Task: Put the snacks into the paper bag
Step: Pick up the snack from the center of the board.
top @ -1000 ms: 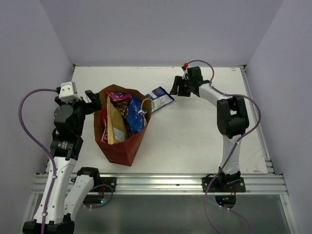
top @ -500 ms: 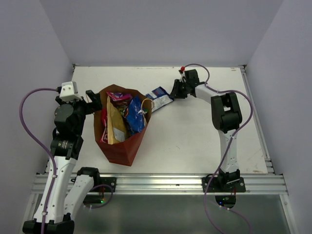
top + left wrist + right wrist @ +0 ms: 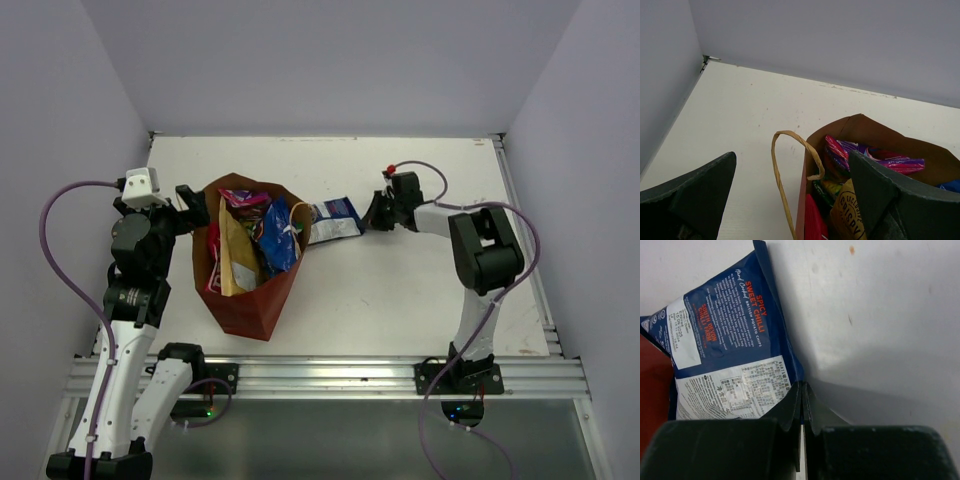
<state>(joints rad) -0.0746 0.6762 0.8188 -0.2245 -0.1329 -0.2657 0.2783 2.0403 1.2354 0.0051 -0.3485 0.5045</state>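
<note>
The paper bag [image 3: 245,300] stands open at the left of the table, brown with red sides. Inside it are several snacks: a purple-pink packet [image 3: 243,198], a blue one [image 3: 278,235], a tan-gold one [image 3: 236,258] and a red one [image 3: 212,272]. My left gripper [image 3: 190,212] is open, its fingers either side of the bag's left rim [image 3: 865,125] and loop handle [image 3: 780,175]. My right gripper [image 3: 378,212] is shut on the near corner of a dark blue and white packet [image 3: 335,220] just right of the bag. In the right wrist view the jaws [image 3: 803,390] pinch that packet [image 3: 725,340].
White table with grey walls on three sides. The metal rail [image 3: 320,378] with both arm bases runs along the near edge. The right arm's cable [image 3: 430,170] loops over the table behind the gripper.
The right gripper closed on the blue and white packet and drew back toward the near right. The packet turned and shifted with it. The left arm and bag stayed still.
</note>
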